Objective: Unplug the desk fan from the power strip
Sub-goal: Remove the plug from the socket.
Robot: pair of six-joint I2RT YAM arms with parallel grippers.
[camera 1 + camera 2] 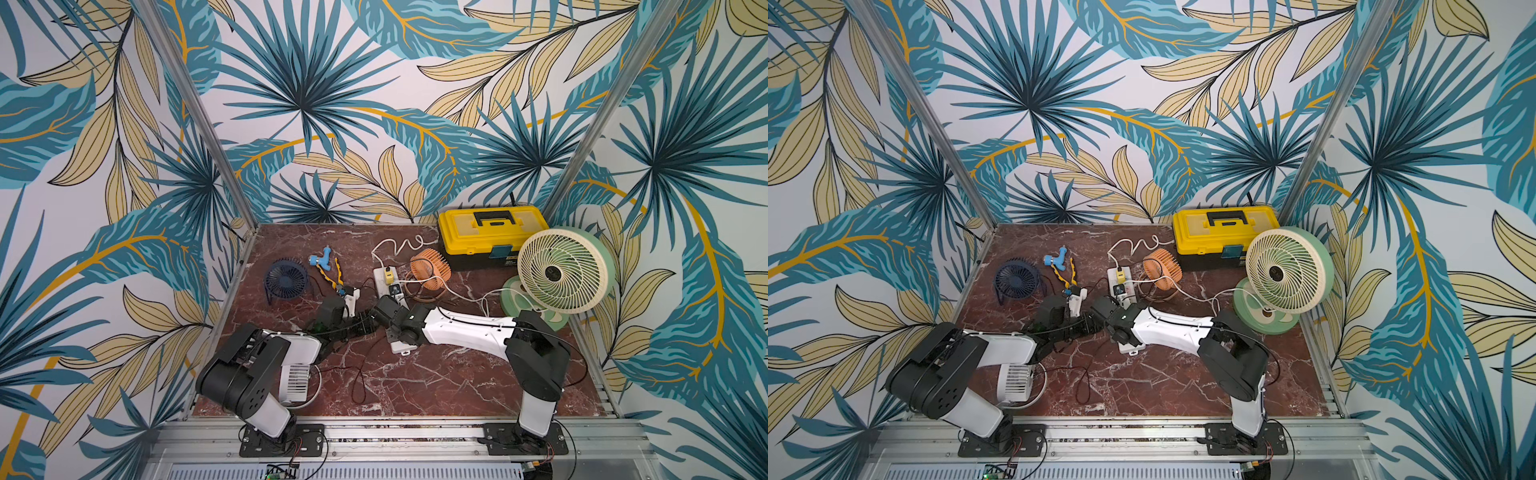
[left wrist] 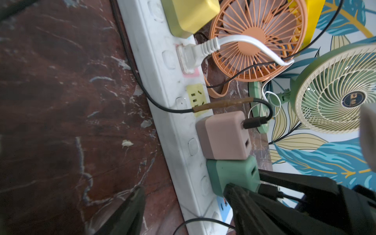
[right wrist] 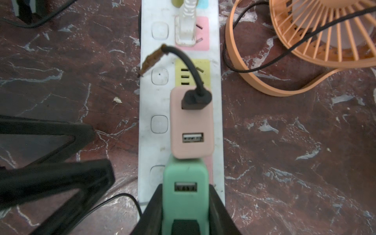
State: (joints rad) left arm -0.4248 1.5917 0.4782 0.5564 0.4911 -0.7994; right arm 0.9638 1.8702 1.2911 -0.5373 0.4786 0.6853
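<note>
The white power strip (image 1: 380,277) (image 3: 158,101) lies lengthwise on the marble table. A green USB adapter (image 3: 185,175) (image 2: 230,175) sits plugged into it, with a black USB plug in its lower port. My right gripper (image 3: 185,203) is shut on this adapter, one finger on each side. My left gripper (image 2: 183,203) is open and beside the strip. Both of its fingers (image 2: 130,211) are over the table, clear of the adapter. Several desk fans stand around; I cannot tell which one the black cable feeds.
A pink adapter (image 3: 191,126), a white plug (image 2: 187,59) and a yellow adapter (image 2: 189,16) also sit in the strip. Around it are a navy fan (image 1: 286,279), an orange fan (image 1: 430,268), a green-and-cream fan (image 1: 561,270), a white fan (image 1: 295,376), a yellow toolbox (image 1: 490,232) and pliers (image 1: 330,274).
</note>
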